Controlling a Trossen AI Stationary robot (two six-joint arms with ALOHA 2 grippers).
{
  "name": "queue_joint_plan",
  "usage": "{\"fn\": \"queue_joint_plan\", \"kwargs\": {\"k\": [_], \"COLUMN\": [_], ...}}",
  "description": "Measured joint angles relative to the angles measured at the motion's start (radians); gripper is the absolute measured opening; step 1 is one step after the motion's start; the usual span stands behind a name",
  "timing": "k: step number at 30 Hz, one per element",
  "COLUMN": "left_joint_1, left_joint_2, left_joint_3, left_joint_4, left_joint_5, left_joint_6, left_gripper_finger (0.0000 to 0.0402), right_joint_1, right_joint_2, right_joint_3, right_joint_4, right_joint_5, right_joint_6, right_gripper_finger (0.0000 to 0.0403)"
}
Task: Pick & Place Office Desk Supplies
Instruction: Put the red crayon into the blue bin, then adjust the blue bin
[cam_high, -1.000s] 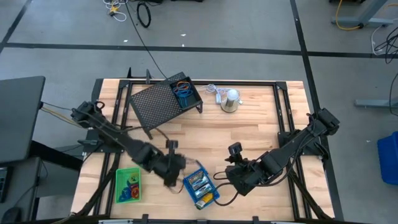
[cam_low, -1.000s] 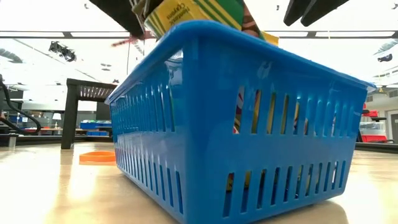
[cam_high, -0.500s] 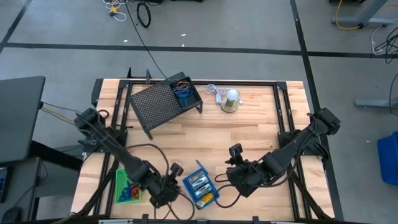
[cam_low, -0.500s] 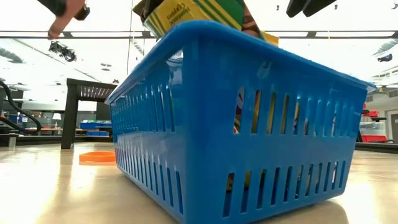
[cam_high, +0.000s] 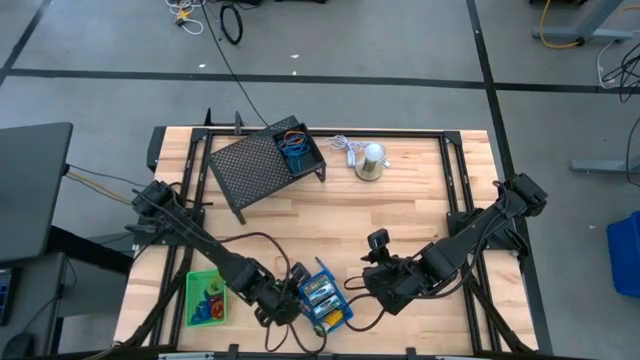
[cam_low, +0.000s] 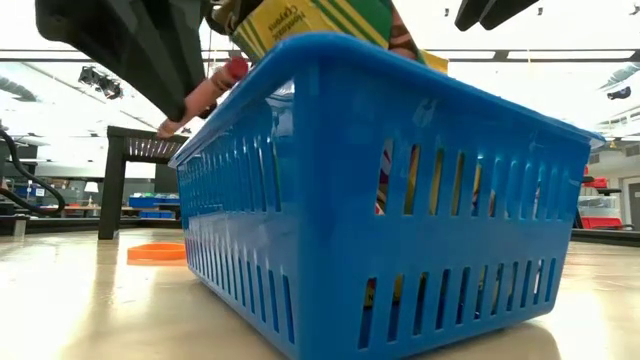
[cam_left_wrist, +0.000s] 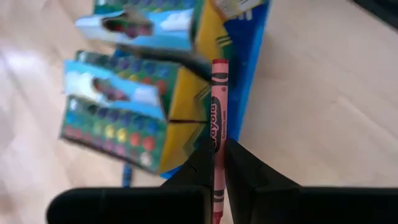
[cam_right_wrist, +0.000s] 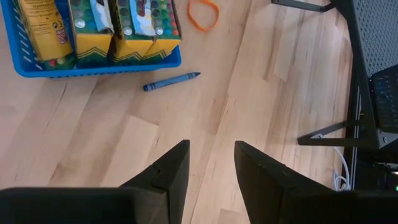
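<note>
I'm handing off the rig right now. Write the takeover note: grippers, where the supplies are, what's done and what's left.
Left gripper: shut on a red crayon, at the blue tray.
Right gripper: open, empty, over bare table beside the tray.
Done: crayon boxes stand in the blue tray; the green tray holds small items.
Left: drop the red crayon; a blue crayon and an orange loop lie on the table beside the tray.

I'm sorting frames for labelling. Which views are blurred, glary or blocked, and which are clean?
Left wrist view: the red crayon between the jaws is sharp, the crayon boxes behind are soft. Low view: the blue tray fills the frame and blocks the table, with bright ceiling glare behind. Right wrist view: crisp on the blue crayon and orange loop. High view: evenly lit.
</note>
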Motion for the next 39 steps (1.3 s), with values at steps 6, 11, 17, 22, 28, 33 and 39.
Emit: {"fn": "queue_joint_plan", "kwargs": {"k": [6, 11, 17, 22, 28, 33, 39], "left_joint_1": [0.034, 0.06, 0.082, 0.086, 0.083, 0.062, 0.016], "left_joint_2": [0.008, 0.035, 0.044, 0.045, 0.043, 0.023, -0.047], "left_joint_3": [0.0, 0.0, 0.002, 0.002, 0.002, -0.001, 0.0], "left_joint_4": [0.009, 0.014, 0.023, 0.039, 0.044, 0.009, -0.081], "left_joint_5": [0.073, 0.083, 0.124, 0.125, 0.115, 0.119, 0.035], "left_joint_6": [0.06, 0.109, 0.104, 0.057, -0.015, -0.068, -0.197], "left_gripper_finger": [0.0017, 0.0017, 0.0023, 0.0091, 0.0159, 0.0186, 0.0184], "right_joint_1": [0.0, 0.0, 0.0, 0.0, 0.0, 0.0, -0.004], "right_joint_2": [0.0, 0.0, 0.0, 0.0, 0.0, 0.0, 0.0], "right_joint_3": [0.0, 0.0, 0.0, 0.0, 0.0, 0.0, 0.0], "right_joint_4": [0.003, 0.006, 0.007, 0.009, 0.027, 0.032, 0.052], "right_joint_5": [0.0, 0.0, 0.0, -0.002, -0.021, -0.021, -0.023], "right_joint_6": [0.0, 0.001, 0.0, 0.003, 0.003, 0.007, -0.001], "right_gripper_finger": [0.0135, 0.0135, 0.0135, 0.0135, 0.0135, 0.0135, 0.0135]}}
